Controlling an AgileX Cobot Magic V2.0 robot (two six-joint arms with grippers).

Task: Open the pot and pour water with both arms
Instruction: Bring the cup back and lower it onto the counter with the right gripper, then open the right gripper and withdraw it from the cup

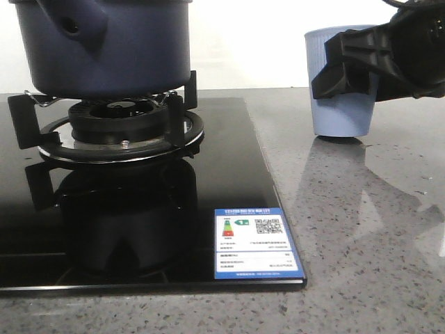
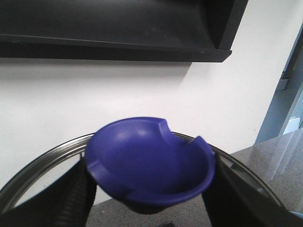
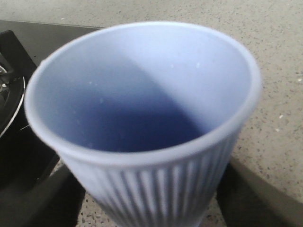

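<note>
Dark navy, the pot (image 1: 104,45) sits on the burner (image 1: 122,129) of the black stove (image 1: 208,209), while the right gripper (image 1: 348,66) reaches in level from the side, jaws clenched around the light blue cup (image 1: 341,83) on the desk (image 1: 375,229), and the left gripper (image 2: 151,189) holds a lid (image 2: 151,163) by its blue knob.

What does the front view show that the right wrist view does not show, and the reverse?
Only the front view shows the large dark navy-blue pot on the black burner grate, the blue-bordered energy label on the glossy black glass hob, and the black right tool from outside, against the cup's side.

Only the right wrist view looks into the light blue ribbed cup: no water is visible inside.

Both views show this cup on the grey speckled stone counter, beside the hob.
</note>
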